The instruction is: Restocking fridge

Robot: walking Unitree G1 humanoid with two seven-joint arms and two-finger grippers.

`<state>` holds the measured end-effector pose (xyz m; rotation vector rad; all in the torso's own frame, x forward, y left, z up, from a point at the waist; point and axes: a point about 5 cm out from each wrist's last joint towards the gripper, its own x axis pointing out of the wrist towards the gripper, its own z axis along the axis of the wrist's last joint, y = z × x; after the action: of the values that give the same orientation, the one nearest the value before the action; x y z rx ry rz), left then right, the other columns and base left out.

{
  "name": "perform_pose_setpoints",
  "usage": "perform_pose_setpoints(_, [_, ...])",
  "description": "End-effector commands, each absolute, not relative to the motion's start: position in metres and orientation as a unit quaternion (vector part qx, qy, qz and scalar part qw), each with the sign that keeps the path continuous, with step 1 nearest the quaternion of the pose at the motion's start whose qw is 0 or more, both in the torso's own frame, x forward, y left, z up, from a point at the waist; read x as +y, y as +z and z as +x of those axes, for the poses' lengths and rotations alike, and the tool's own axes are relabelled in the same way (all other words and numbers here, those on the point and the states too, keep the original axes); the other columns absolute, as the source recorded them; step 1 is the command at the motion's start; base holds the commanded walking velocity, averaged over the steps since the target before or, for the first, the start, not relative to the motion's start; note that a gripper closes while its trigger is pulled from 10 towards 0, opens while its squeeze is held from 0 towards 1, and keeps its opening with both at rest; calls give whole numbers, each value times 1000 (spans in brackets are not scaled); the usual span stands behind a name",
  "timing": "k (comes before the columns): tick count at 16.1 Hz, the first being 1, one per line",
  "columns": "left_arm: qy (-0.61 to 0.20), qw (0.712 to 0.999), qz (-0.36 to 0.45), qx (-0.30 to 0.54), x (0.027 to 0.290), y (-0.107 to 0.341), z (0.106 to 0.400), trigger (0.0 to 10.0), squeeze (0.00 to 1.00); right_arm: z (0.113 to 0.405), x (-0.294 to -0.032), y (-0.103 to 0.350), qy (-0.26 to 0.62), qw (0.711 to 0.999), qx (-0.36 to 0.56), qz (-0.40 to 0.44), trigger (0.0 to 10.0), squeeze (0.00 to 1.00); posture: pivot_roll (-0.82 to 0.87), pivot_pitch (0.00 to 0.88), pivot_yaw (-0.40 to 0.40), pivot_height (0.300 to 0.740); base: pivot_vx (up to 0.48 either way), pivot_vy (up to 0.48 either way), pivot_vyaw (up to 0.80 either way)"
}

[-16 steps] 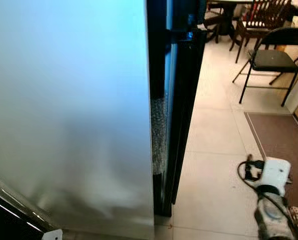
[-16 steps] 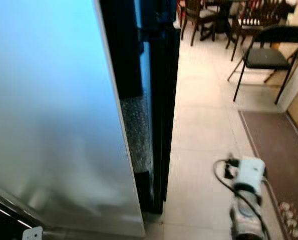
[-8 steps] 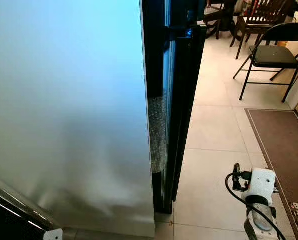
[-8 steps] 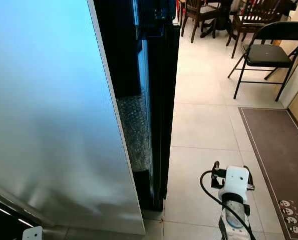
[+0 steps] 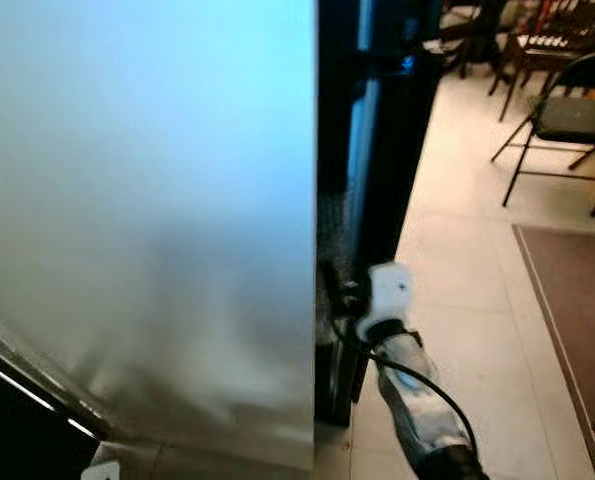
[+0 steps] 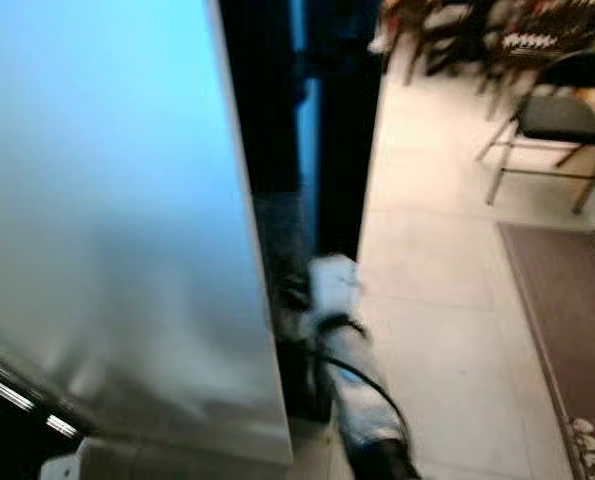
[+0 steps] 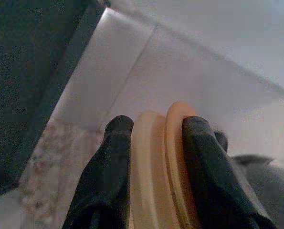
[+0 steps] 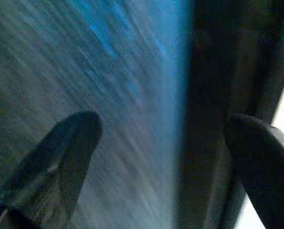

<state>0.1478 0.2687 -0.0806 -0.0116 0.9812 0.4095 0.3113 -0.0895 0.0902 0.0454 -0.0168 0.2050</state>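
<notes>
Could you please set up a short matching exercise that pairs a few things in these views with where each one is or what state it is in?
Things:
1. right gripper
2. left gripper
3. folding chair
4. rug

Places or states:
A. shut on a peach-coloured ridged object
B. lying on the tiled floor along the robot's right side
C. open, fingers spread, at the dark gap beside the fridge door
D. standing on the floor farther back, ahead on the robot's right

Pairs: 1-C, 2-A, 3-D, 4-B
</notes>
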Motion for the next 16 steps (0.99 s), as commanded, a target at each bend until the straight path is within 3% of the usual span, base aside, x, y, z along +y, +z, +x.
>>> perform_pose_setpoints(1, [187,868,-1,460,266,-79,155,10000,0,311,-85,93,103,994,-8,26,10000,0,-48,0,41,740,0,0,0])
perform_pose_setpoints(8, [181,869,6,461,264,-79,155,10000,0,306,-105,103,10,1000,-11,11,10000,0,-45,0,43,740,0,0,0])
perform_pose_setpoints(16, [172,870,14,461,262,-79,156,10000,0,325,-103,114,44,999,-10,1,10000,0,-42,0,42,740,0,0,0])
